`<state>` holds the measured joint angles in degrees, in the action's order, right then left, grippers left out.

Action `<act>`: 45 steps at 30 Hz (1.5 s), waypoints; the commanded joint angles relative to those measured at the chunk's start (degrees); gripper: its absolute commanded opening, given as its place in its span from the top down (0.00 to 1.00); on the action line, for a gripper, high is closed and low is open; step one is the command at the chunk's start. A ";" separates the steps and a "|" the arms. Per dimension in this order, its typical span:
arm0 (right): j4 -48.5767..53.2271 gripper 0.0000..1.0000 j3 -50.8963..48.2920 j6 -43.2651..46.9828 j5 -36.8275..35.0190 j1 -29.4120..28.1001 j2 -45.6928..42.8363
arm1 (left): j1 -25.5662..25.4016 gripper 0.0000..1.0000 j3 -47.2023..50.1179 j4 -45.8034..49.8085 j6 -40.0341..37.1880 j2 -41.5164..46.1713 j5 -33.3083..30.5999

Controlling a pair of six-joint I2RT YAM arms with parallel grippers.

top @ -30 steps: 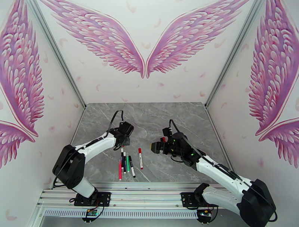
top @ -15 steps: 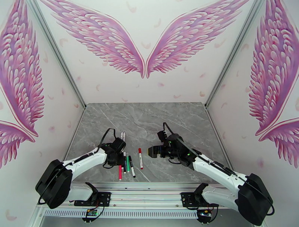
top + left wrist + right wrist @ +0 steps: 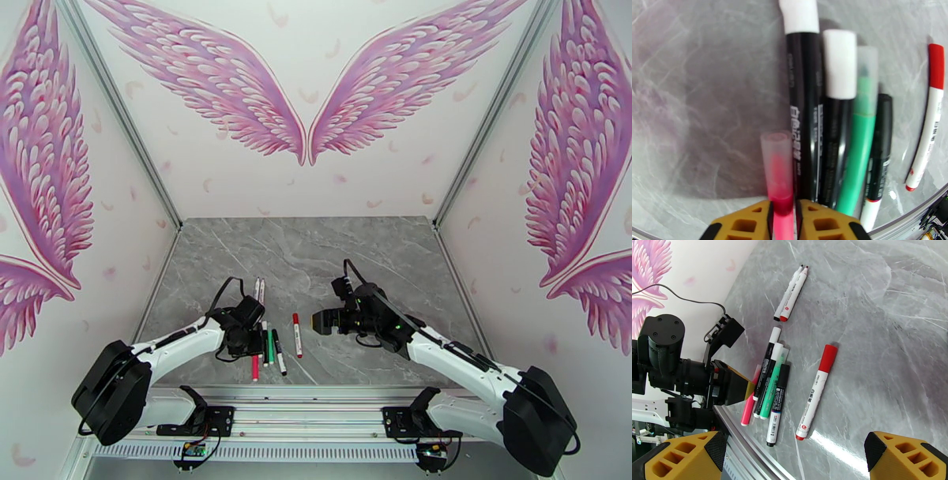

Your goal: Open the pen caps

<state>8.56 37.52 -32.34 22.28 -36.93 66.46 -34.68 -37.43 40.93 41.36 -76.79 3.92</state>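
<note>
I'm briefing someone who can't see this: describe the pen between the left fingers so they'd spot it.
On the grey marble table, near its front edge, a cluster of pens lies side by side. The pink pen is the leftmost, between the fingers of the left gripper; it alone is pink with a see-through cap, its neighbours black and green.

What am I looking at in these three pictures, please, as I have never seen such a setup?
These are two white robot arms bolted to a grey marble-patterned table. One picture comes from a camera above and behind them; the other two from a camera on each wrist. The left hand is closed on a pink plastic pen with a clear cap, next to a row of black, green and white pens. A white marker with a red cap lies apart to their right. The right hand hovers open, holding nothing.
</note>
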 commanded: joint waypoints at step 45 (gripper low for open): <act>2.79 0.34 14.12 -12.20 5.79 3.82 2.58 | 0.00 0.84 -18.20 -15.60 -21.35 1.63 24.80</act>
<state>8.45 48.80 -45.39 26.52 -33.89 67.81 -33.61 -53.21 31.79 23.20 -74.41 19.99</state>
